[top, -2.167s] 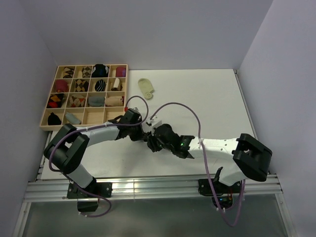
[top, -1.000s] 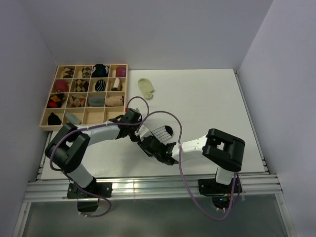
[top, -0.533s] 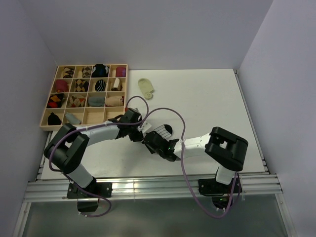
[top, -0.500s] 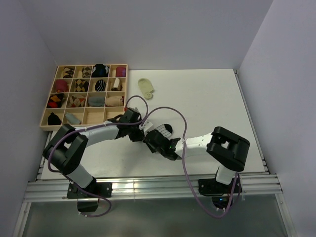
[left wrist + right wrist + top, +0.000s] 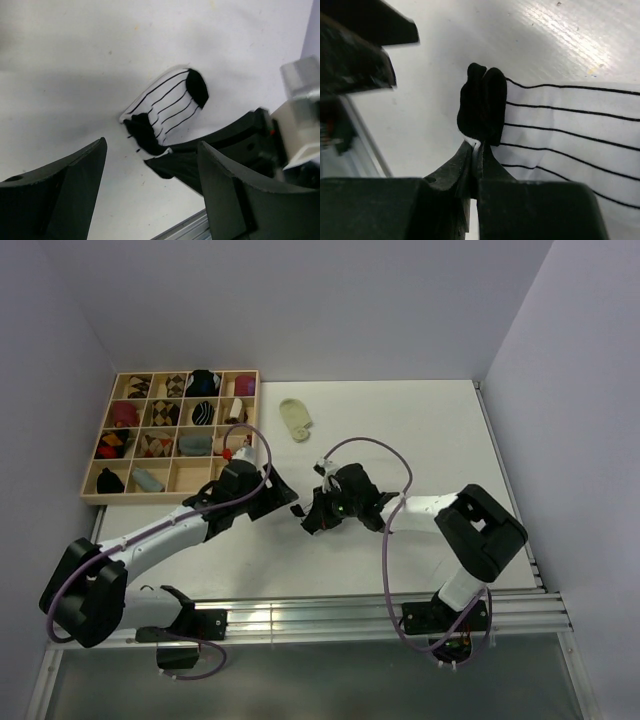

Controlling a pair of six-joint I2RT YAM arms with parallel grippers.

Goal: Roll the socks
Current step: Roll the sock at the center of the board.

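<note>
Two socks on the table: the striped sock (image 5: 167,102) sits mid-table, its folded black end pinched tight in the right gripper (image 5: 479,150), with its length running off far-right. The left gripper (image 5: 152,150) hangs wide open just left of that end, holding nothing. The pale yellow-green sock (image 5: 295,418) lies well apart, far side, near the wooden tray (image 5: 160,498).

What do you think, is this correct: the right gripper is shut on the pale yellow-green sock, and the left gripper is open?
One thing is wrong: the right gripper is shut on the striped sock, as the right wrist view shows. The pale yellow-green sock lies apart, unheld. The left gripper is open.
</note>
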